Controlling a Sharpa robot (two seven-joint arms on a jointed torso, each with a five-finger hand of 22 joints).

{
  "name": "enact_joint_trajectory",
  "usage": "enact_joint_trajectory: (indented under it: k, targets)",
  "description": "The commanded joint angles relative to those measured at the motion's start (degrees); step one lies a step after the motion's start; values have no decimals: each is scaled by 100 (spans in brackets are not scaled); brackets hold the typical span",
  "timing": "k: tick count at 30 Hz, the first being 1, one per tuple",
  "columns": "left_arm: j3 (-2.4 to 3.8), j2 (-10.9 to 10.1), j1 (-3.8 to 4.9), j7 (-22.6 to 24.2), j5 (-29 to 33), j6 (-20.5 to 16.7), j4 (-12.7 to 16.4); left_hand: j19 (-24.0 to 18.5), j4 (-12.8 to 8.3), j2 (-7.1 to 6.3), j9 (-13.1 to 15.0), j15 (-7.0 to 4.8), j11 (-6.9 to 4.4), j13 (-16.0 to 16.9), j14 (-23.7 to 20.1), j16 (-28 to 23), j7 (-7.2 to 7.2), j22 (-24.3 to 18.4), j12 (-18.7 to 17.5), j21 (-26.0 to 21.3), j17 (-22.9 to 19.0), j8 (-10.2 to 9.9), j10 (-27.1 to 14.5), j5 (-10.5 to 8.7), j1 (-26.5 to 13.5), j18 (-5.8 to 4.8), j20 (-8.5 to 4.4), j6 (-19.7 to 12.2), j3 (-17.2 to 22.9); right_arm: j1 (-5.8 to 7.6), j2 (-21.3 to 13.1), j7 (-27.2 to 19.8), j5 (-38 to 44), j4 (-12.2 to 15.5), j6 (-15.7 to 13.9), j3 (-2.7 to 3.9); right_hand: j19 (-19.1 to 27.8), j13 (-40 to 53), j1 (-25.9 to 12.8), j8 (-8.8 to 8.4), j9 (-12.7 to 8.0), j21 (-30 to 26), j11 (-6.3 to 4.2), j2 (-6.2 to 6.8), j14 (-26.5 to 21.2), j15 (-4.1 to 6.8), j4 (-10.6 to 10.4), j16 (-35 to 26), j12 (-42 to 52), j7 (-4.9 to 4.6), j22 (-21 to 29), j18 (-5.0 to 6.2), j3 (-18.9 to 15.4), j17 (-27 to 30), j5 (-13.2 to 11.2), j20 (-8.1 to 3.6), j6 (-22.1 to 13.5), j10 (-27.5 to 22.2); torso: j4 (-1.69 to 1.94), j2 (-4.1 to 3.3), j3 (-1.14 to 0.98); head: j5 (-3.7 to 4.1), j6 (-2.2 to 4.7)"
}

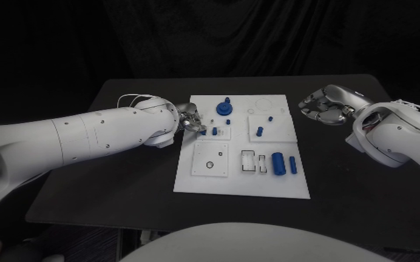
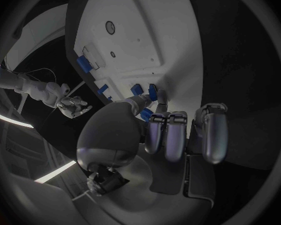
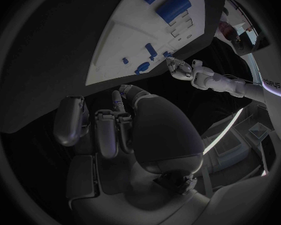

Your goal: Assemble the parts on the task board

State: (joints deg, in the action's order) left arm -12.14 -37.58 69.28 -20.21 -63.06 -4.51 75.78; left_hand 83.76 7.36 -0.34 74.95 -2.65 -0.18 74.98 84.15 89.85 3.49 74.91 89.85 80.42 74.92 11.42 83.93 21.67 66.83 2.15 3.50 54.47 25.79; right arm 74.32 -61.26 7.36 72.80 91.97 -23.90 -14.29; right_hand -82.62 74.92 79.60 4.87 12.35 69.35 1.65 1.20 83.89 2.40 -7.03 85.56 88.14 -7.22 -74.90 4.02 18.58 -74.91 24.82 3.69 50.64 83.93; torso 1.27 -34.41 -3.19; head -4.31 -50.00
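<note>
The small stiff blue parts (image 1: 278, 162) on the board (image 1: 197, 177) look light and slippery, best pinched by their sides; left hand (image 1: 191, 119) fingers reach a peg (image 1: 213, 131), grip unclear, while right hand (image 1: 326, 105) curls empty.

One white task board (image 1: 197, 177), several blue parts (image 1: 278, 163), two hands (image 1: 325, 105)

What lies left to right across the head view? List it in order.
left arm → left hand → task board → blue cylinder near its right edge → right hand → right arm.
</note>
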Motion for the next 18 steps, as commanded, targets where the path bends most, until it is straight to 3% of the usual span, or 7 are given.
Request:
enact_joint_trajectory:
  k: [1,18]
  targets:
    - [-2,22,-25,70,-2,74,-6,-30,5,48,110,-34,-35,1502,585,15,-30,1156,15,-25,1508,21,607,-20,8,51,-1,9,29,-13,3,94,10,5,41,3,37,1264,-56,-2,-3,-38,6,3,435,-10,-2,-32,-29,-11,-916,45,41,-756,20,17,47,368,1,-1,-2,-1,0]
    - [-2,78,-47,47,-2,323,-25,-59,-3,43,108,-34,-33,1502,585,15,-27,1141,15,-68,1508,11,607,-58,4,62,-2,-10,41,-13,0,85,-254,10,77,3,52,1258,-60,-2,-3,-71,7,3,430,-10,2,-42,-35,-9,-906,52,48,-743,22,17,51,362,3,-1,-3,-21,0]
